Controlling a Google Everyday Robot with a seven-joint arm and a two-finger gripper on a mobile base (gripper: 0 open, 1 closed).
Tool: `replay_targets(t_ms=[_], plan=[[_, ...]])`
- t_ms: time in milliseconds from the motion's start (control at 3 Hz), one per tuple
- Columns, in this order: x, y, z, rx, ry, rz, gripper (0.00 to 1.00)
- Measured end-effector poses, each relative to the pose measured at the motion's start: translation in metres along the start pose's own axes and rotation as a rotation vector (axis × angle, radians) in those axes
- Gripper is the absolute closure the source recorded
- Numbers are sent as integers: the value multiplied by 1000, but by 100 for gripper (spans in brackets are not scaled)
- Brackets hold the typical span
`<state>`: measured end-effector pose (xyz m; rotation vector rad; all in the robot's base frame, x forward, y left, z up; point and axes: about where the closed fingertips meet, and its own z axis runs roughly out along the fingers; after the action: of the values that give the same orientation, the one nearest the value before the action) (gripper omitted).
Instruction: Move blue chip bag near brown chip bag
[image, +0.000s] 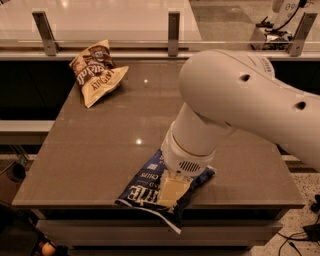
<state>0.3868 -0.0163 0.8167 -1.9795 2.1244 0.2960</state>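
Starting with the bench (100, 150), note that it gives you a broad brown top with a shiny finish, and both bags sit on it at opposite edges. Your arm (240, 100) reaches in from the right and covers much of the far right part of the bench, so expect it to hide the bag's right side while you work.

The blue chip bag (142, 187) lies flat at the near front edge, with its lower corner hanging past the lip. The brown chip bag (97, 72) rests at the far left corner, well apart from it, with open bench between them.

The gripper (172, 189) points straight down and sits on or just over the middle of the blue chip bag. From this angle you cannot tell how the jaws stand or whether they have any of the foil.

Judging by this, the step in hand is securing the bag for the carry. Confirm a firm pinch on a fold before you rise, since crinkly foil will likely slip. Lift it clear rather than dragging, because the overhanging corner could tip it off the front. Then travel diagonally to the far left and set it down just beside the brown chip bag, not on top.
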Motion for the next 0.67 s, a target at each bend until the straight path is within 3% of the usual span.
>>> replay_targets(t_ms=[333, 667], plan=[[0, 0, -2, 0, 0, 0, 86], [-2, 0, -7, 0, 0, 0, 100]])
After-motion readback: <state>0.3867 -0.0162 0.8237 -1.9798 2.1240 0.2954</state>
